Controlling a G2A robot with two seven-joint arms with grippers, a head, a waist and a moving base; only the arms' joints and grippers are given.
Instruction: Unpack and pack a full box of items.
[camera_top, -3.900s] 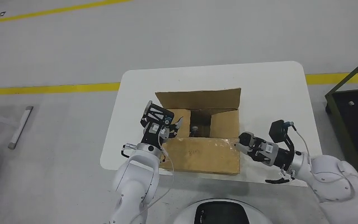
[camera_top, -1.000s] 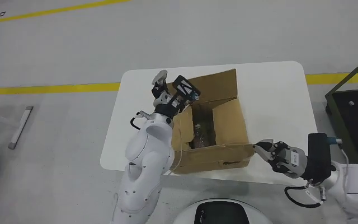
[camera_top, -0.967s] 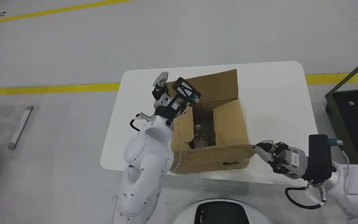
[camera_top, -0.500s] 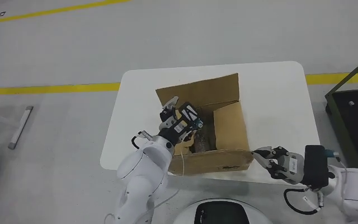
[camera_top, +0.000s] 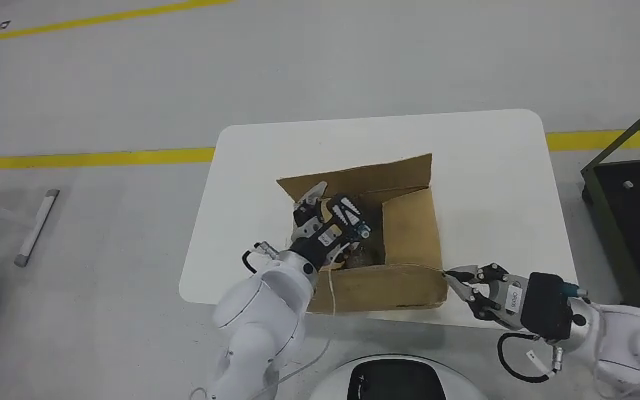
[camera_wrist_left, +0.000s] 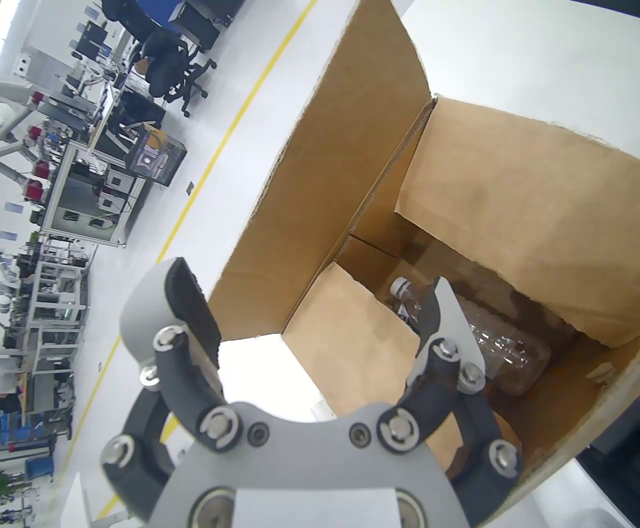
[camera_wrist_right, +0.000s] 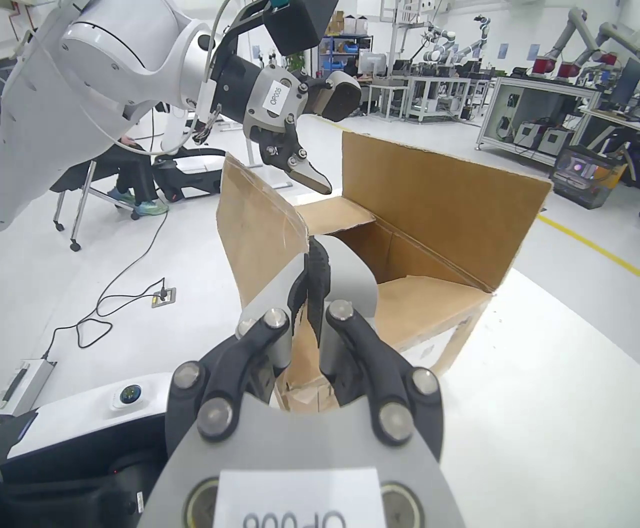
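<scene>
My left gripper (camera_wrist_left: 307, 277) hangs over the left end of the cardboard box (camera_top: 372, 182), fingers spread wide astride its short flap (camera_wrist_left: 350, 345). A clear bottle (camera_wrist_left: 505, 350) lies inside, on the box's floor. At the right, my right gripper (camera_wrist_right: 314, 250) pinches the near flap (camera_top: 385, 288) at its corner.
</scene>
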